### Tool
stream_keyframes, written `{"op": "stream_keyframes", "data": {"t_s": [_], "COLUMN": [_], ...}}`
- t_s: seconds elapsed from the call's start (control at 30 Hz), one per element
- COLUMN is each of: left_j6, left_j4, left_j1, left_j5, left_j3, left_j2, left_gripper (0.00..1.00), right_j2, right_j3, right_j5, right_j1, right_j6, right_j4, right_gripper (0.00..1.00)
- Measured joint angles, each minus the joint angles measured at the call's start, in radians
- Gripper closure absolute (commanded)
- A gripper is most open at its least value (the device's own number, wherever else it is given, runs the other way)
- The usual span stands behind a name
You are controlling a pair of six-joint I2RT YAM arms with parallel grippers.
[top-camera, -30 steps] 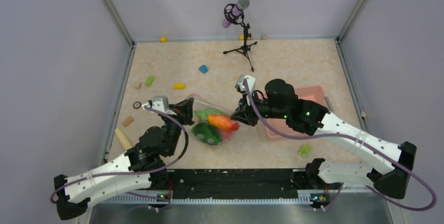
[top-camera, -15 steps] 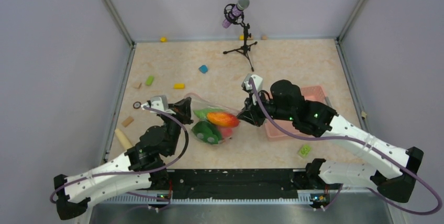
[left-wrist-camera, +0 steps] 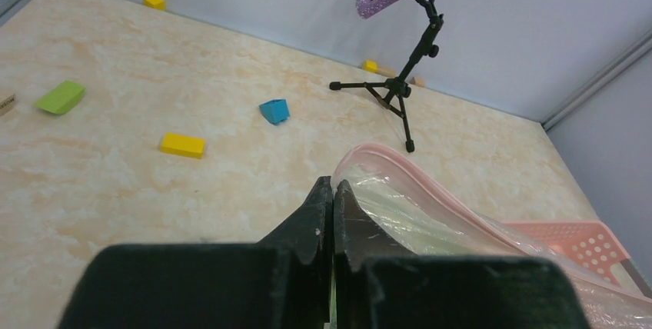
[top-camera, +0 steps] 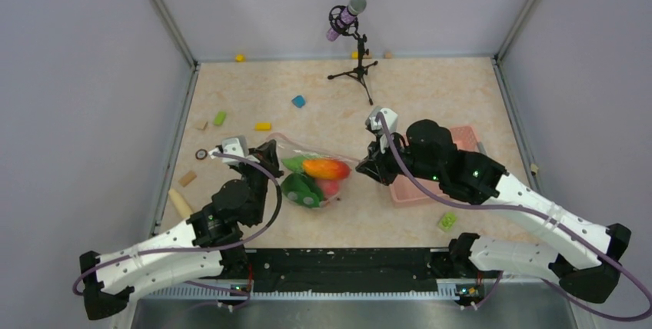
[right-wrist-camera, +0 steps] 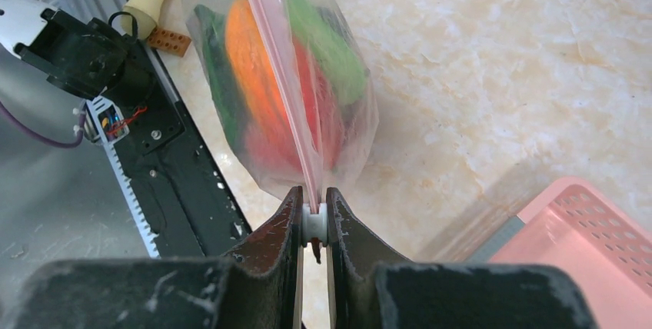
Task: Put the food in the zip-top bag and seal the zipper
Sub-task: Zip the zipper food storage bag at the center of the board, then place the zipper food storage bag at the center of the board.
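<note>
The zip-top bag [top-camera: 315, 183] hangs stretched between my two grippers, above the table. It holds food: a red-yellow mango [top-camera: 326, 168], green pieces [top-camera: 301, 191] and something pink-red. My left gripper [top-camera: 271, 152] is shut on the bag's left end; the left wrist view shows its tips [left-wrist-camera: 333, 184] pinching the film beside the pink zipper strip [left-wrist-camera: 430, 183]. My right gripper [top-camera: 364, 169] is shut at the bag's right end. In the right wrist view its jaws [right-wrist-camera: 313, 194] clamp the white zipper slider [right-wrist-camera: 314, 224], with the strip [right-wrist-camera: 278, 60] running away over the food [right-wrist-camera: 254, 68].
The pink basket [top-camera: 450, 164] lies under my right arm, also seen in the right wrist view [right-wrist-camera: 592, 237]. A microphone on a tripod [top-camera: 350, 37] stands at the back. Small blocks [top-camera: 263, 126] lie at the left; a green toy [top-camera: 447, 221] lies near the front right.
My right gripper has moved to the right along the bag's top edge, away from the left gripper. The bag has stretched out and risen slightly. The left gripper kept its hold.
</note>
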Motion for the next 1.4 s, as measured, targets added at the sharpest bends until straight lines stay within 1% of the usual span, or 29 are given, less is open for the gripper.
{"op": "stream_keyframes", "data": {"t_s": [0.37,0.43,0.47,0.5,0.53,0.57,0.63,0.67,0.7,0.73,0.77,0.97,1.13,1.23,1.33,1.4], "left_j6": [-0.024,-0.027,-0.026,-0.024,-0.022,-0.019,-0.002,0.004,0.006,0.009,0.012,0.024,0.026,0.012,-0.001,0.001], "left_j4": [-0.014,-0.018,-0.019,-0.019,-0.019,-0.019,-0.028,-0.028,-0.027,-0.027,-0.027,-0.023,-0.02,-0.047,-0.076,-0.094], "left_j1": [0.0,0.0,0.0,0.002,0.005,0.008,0.024,0.031,0.035,0.038,0.04,0.04,0.04,0.04,0.04,0.04], "left_j5": [-0.013,-0.005,0.001,0.008,0.018,0.027,0.026,0.025,0.025,0.025,0.025,0.024,0.002,-0.013,0.009,0.063], "left_j3": [0.019,0.019,0.019,0.019,0.019,0.019,0.019,0.019,0.019,0.019,0.019,0.019,0.023,0.045,0.074,0.089], "left_j2": [0.023,0.023,0.023,0.023,0.023,0.023,0.023,0.023,0.023,0.024,0.024,0.043,0.055,0.069,0.08,0.081], "left_gripper": [1.0,1.0,1.0,1.0,1.0,1.0,1.0,1.0,1.0,1.0,1.0,1.0,1.0,1.0,1.0,1.0], "right_j2": [-0.022,-0.024,-0.024,-0.024,-0.024,-0.024,-0.027,-0.028,-0.028,-0.028,-0.028,-0.063,-0.15,-0.214,-0.258,-0.278], "right_j3": [0.0,0.0,0.0,0.0,0.0,0.0,0.0,0.0,0.0,-0.001,-0.001,-0.035,-0.069,-0.089,-0.096,-0.098], "right_j5": [0.029,0.028,0.026,0.025,0.022,0.019,0.013,0.01,0.005,0.003,0.002,0.007,0.057,0.104,0.139,0.16], "right_j1": [0.0,0.0,0.0,0.0,0.0,0.0,0.0,-0.001,-0.001,-0.001,-0.001,-0.001,-0.001,-0.001,-0.001,-0.001], "right_j6": [0.013,0.013,0.013,0.013,0.013,0.014,0.014,0.007,0.013,0.013,0.014,0.014,0.034,0.051,0.063,0.071], "right_j4": [-0.006,-0.006,-0.007,-0.008,-0.011,-0.014,-0.032,-0.032,-0.029,-0.023,-0.018,0.068,0.121,0.158,0.181,0.196], "right_gripper": [0.94,0.92,0.88,0.81,0.7,0.57,0.32,0.23,0.15,0.09,0.07,0.06,0.05,0.04,0.01,0.01]}}
